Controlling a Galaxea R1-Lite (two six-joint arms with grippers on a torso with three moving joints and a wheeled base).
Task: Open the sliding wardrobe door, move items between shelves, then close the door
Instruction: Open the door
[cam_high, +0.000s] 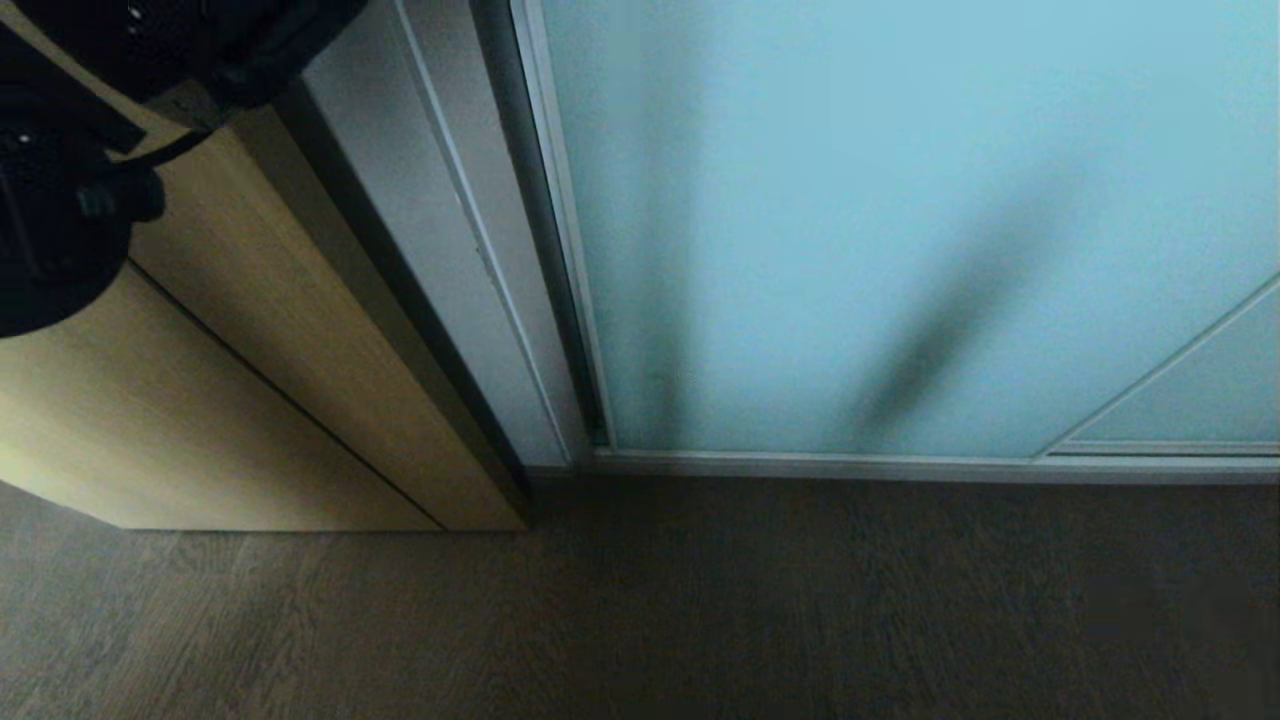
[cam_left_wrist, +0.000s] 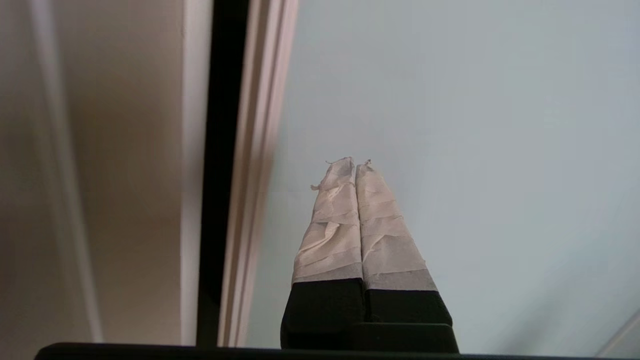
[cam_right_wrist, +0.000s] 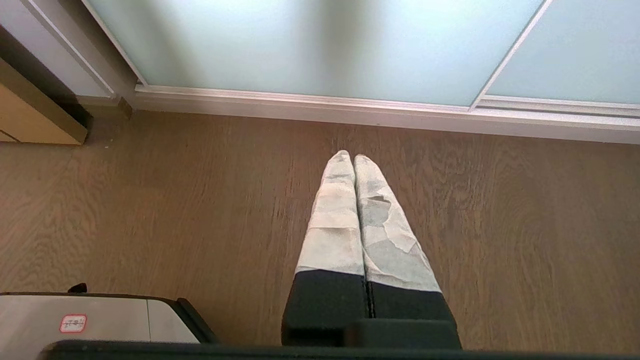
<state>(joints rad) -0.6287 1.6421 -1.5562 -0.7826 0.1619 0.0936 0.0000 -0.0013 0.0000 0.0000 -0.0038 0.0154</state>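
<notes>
The sliding wardrobe door (cam_high: 900, 200) is a frosted pale blue-green glass panel that fills the right of the head view. Its thin silver frame (cam_high: 560, 250) stands against the grey jamb. My left gripper (cam_left_wrist: 355, 162) is shut and empty, its taped fingers pointing at the glass (cam_left_wrist: 450, 125) just beside the door's silver frame (cam_left_wrist: 260, 150). A narrow dark gap (cam_left_wrist: 222, 150) runs along that frame. My right gripper (cam_right_wrist: 354, 156) is shut with nothing in it and hangs low over the floor, short of the door's bottom rail (cam_right_wrist: 300, 100). The items and shelves are hidden.
A tan wood-grain panel (cam_high: 250, 330) stands left of the grey jamb (cam_high: 420, 230). My black left arm (cam_high: 60, 200) fills the upper left corner of the head view. Brown wood floor (cam_high: 700, 600) lies in front of the door. The robot's base (cam_right_wrist: 90, 320) sits near the right gripper.
</notes>
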